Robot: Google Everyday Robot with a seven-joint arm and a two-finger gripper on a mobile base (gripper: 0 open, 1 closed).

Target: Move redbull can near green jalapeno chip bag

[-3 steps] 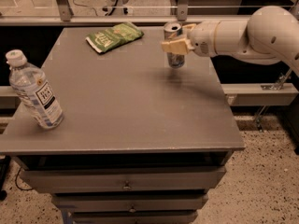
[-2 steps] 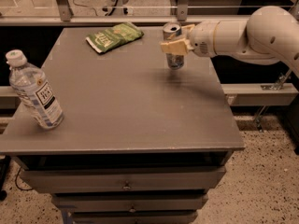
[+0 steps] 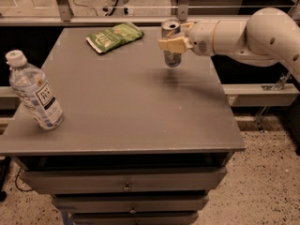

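The redbull can (image 3: 171, 55) is a slim silver-and-blue can with a silver top, at the far right of the grey table (image 3: 126, 107). My gripper (image 3: 174, 44) comes in from the right and is shut on the can's middle. The can appears held just above the tabletop, with a shadow under it. The green jalapeno chip bag (image 3: 115, 36) lies flat at the back of the table, a short way left of the can and apart from it.
A clear water bottle (image 3: 35, 93) with a white cap stands near the table's front left edge. Drawers (image 3: 126, 182) sit below the tabletop. A metal rail and posts (image 3: 61, 3) run behind the table. My white arm (image 3: 243, 34) reaches over the table's right edge.
My gripper and the can have shifted slightly left, toward the chip bag. The bag and the bottle have not moved.
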